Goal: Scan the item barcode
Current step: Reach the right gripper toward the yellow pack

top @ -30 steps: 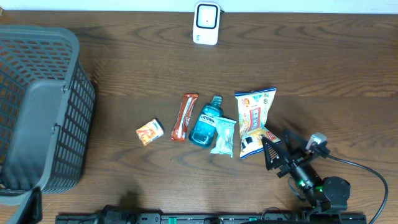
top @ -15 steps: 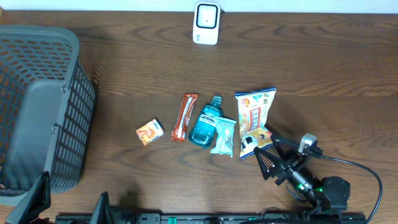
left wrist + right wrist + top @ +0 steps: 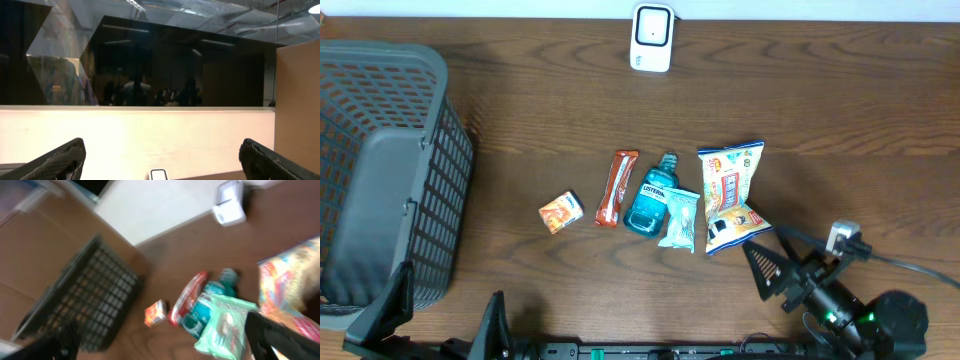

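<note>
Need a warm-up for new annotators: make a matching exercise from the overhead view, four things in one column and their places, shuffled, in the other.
Things:
1. basket
2. scanner
3. mouthwash bottle
4. small orange box

Places:
A. between the red bar and the pale green packet
B. far left of the view
C. top centre of the view
D. leftmost in the row of items

Pairs: 1-B, 2-C, 3-A, 4-D
</note>
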You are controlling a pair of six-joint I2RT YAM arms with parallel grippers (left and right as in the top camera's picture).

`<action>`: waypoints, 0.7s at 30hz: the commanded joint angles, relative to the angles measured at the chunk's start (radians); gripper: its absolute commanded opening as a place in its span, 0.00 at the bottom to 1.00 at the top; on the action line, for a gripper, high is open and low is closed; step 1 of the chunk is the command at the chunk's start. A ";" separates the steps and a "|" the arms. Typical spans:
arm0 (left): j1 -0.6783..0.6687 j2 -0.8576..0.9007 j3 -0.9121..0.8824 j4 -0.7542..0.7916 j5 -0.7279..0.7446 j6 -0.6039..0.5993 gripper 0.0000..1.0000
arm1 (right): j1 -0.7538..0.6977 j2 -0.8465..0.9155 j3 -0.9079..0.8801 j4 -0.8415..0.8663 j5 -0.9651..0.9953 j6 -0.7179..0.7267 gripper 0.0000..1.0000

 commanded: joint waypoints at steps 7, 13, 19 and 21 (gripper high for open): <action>0.050 -0.002 -0.004 -0.003 -0.010 -0.005 0.98 | 0.005 0.364 0.275 -0.251 0.316 -0.102 0.99; 0.051 -0.002 -0.007 -0.023 -0.010 -0.005 0.98 | 0.005 0.672 0.331 -0.212 0.298 -0.153 0.99; 0.051 -0.002 -0.008 -0.026 -0.010 -0.005 0.98 | 0.005 0.845 0.331 -0.110 0.270 -0.243 0.99; 0.051 -0.002 -0.008 -0.029 -0.010 -0.005 0.98 | 0.005 0.913 0.331 -0.103 0.290 -0.228 0.99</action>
